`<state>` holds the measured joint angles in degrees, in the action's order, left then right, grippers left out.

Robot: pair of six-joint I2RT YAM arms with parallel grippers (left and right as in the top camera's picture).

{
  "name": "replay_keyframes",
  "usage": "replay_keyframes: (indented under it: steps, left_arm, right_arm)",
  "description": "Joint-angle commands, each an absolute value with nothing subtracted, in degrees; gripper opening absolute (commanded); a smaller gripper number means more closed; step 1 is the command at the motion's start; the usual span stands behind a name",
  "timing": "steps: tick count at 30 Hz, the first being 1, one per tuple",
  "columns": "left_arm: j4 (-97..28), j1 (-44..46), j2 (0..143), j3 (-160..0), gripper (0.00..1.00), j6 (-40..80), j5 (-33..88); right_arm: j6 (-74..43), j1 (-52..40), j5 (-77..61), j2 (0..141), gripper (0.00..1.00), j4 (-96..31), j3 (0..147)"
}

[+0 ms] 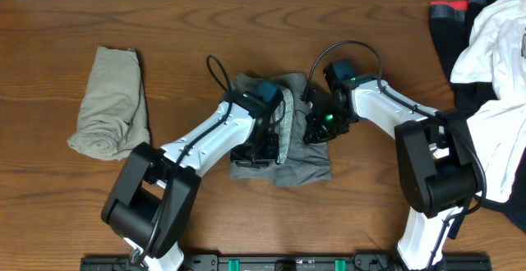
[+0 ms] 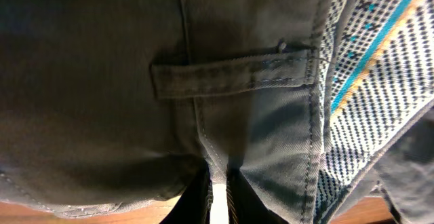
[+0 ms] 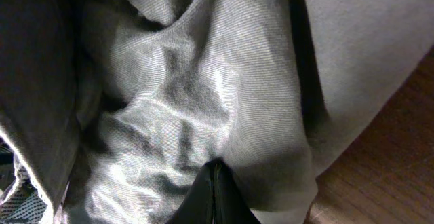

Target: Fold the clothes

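Grey cotton shorts [image 1: 289, 163], bunched at the centre of the brown wooden table [image 1: 164, 25], look soft and limp; grip the stiffer waistband [image 2: 261, 136]. Left gripper [image 2: 217, 198] pinches their fabric; right gripper [image 3: 215, 187] is pressed together.

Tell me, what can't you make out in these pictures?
Left pincer, left wrist view: grey shorts crowd the frame; grip unclear.
Grey shorts' shape, overhead view: both arms cover the middle.
Clothes pile, overhead view: cut off by the right edge.
Beige shorts, overhead view: pockets too small to see.
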<state>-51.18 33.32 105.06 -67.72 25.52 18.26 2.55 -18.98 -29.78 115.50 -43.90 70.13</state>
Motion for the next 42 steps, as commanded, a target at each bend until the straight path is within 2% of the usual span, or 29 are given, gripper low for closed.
replay_keyframes:
  steps: [1,5,9,11,15,28,35,40,42]
  left_arm:
    - [-52.9,32.4,105.5,-67.5,0.11,25.7,19.0]
    - [-56.3,31.7,103.9,-70.5,0.07,25.1,18.3]
    - [-57.5,30.4,98.6,-75.7,0.09,23.8,16.8]
    - [-56.5,29.6,95.8,-77.1,0.13,23.8,13.8]
    - [-50.5,27.9,93.1,-77.1,0.12,21.4,9.6]
    - [-29.1,26.8,110.0,-76.7,0.06,15.8,14.1]
    - [-21.2,24.8,113.8,-76.7,0.06,15.9,8.1]
    - [-22.2,23.1,112.2,-77.6,0.17,15.9,10.6]
    - [-24.3,22.7,110.0,-78.5,0.27,15.9,13.7]
  right_arm:
    - [2.2,-19.1,-22.5,118.9,0.01,-44.5,68.5]
    - [2.2,-19.1,-22.5,118.9,0.01,-44.5,68.5]
    - [2.2,-19.1,-22.5,118.9,0.01,-44.6,68.5]
    - [2.2,-19.1,-22.5,118.9,0.01,-44.6,68.5]
    - [2.2,-19.1,-22.5,118.9,0.01,-44.5,68.5]
    - [2.2,-19.1,-22.5,118.9,0.01,-44.5,68.5]
    - [2.2,-19.1,-22.5,118.9,0.01,-44.5,68.5]
    - [2.2,-19.1,-22.5,118.9,0.01,-44.4,68.5]
    - [2.2,-19.1,-22.5,118.9,0.01,-44.4,68.5]
